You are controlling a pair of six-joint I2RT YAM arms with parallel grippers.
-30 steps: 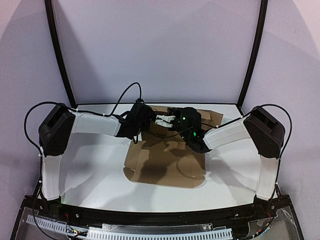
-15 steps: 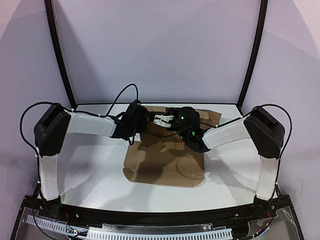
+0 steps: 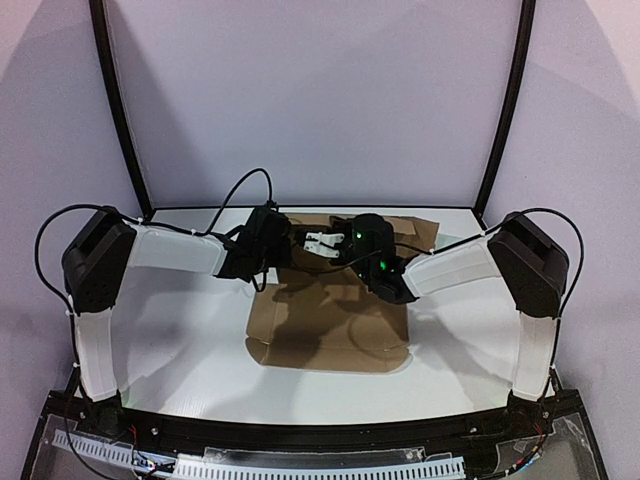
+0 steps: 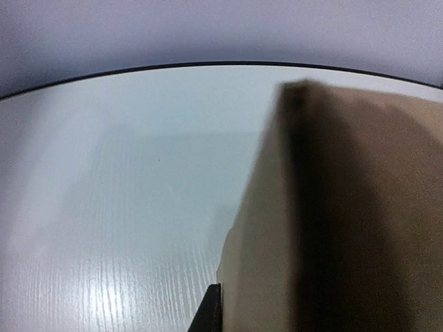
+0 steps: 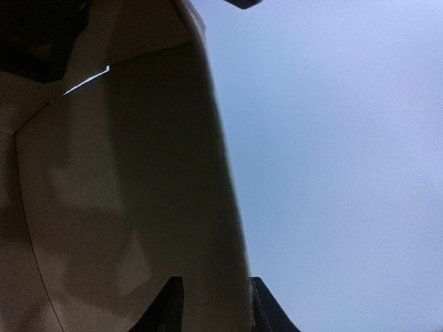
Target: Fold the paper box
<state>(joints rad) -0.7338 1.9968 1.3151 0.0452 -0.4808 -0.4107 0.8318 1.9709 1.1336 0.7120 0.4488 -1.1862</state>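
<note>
The plain brown cardboard paper box is the colour of a paper bag, with dark shadows across it. The flat white table has faint wood lines in the left wrist view. The smooth back wall is pale purple. The thin curved frame bars are black. The left arm and right arm are white with black ends. The black right gripper has little green lights.

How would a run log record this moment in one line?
box: mostly flat | far flap: raised | left claw: beside flap | right claw: straddling flap edge | grip: unclear
</note>
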